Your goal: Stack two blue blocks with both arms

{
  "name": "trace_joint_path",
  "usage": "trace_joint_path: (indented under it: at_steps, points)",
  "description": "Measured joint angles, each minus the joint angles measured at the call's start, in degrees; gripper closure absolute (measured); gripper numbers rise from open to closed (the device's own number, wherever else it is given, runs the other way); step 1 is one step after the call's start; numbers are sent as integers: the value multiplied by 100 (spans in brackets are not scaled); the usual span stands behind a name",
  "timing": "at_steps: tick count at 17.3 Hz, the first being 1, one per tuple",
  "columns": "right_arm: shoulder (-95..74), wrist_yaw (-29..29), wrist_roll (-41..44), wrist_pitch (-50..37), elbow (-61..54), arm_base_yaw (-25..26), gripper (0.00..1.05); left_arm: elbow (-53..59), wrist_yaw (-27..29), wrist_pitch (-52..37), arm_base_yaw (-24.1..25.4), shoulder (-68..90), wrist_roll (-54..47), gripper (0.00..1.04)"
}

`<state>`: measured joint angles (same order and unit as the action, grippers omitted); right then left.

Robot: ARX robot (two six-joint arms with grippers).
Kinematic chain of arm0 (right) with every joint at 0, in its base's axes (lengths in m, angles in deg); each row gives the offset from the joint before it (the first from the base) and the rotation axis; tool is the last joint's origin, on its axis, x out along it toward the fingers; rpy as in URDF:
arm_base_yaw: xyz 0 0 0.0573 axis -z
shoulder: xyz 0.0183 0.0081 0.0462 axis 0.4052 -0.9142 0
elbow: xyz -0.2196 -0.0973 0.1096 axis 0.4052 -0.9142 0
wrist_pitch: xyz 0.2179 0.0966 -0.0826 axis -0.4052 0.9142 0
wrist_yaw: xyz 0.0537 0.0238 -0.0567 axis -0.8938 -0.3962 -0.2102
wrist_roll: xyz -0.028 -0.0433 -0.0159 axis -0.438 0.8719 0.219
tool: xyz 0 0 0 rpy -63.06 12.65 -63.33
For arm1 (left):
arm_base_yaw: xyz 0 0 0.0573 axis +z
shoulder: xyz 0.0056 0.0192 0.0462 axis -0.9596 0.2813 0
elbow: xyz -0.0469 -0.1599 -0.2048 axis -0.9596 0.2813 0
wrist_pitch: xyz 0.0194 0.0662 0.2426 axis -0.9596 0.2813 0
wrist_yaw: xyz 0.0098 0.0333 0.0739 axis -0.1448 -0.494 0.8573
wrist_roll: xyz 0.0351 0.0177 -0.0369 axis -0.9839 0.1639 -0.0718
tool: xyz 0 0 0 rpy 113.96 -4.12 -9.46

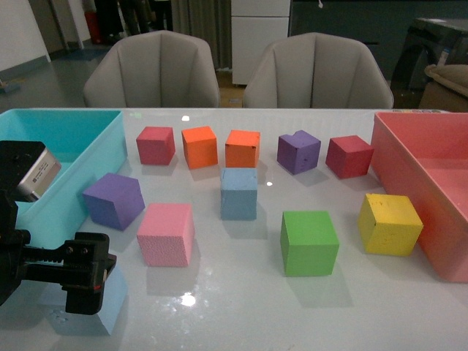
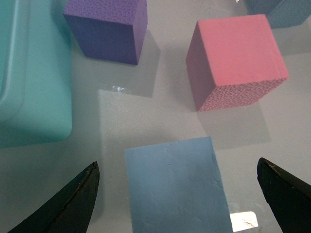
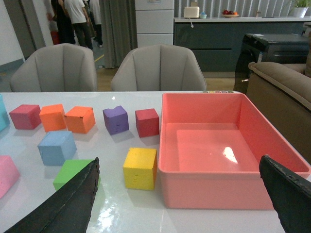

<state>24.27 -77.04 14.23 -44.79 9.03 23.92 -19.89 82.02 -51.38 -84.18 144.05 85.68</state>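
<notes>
One pale blue block [image 1: 239, 193] stands in the middle of the white table; it also shows in the right wrist view [image 3: 57, 147]. The second pale blue block [image 1: 104, 308] lies at the near left, partly hidden under my left gripper [image 1: 89, 281]. In the left wrist view this block [image 2: 176, 187] sits between the open fingers [image 2: 68, 206], apart from both. My left gripper [image 2: 177, 204] is open just above it. My right gripper [image 3: 180, 204] is open and empty, off to the right, facing the pink bin; it is out of the front view.
A turquoise bin [image 1: 88, 124] stands at the left, a pink bin [image 1: 409, 146] at the right. A purple cube [image 1: 113, 199] and a pink cube [image 1: 167, 233] sit close to the near blue block. Red, orange, purple, green [image 1: 308, 242] and yellow [image 1: 390, 224] cubes lie around.
</notes>
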Motion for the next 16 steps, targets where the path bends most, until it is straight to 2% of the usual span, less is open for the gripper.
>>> trace_joint_path:
  at_steps: [8, 16]
  points:
    - [0, 0, 0, 2, 0, 0, 6, -157, -22, 151, 55, 256, 98, 7]
    - [0, 0, 0, 0, 0, 0, 6, -160, 166, -295, -4, 1106, 214, 7]
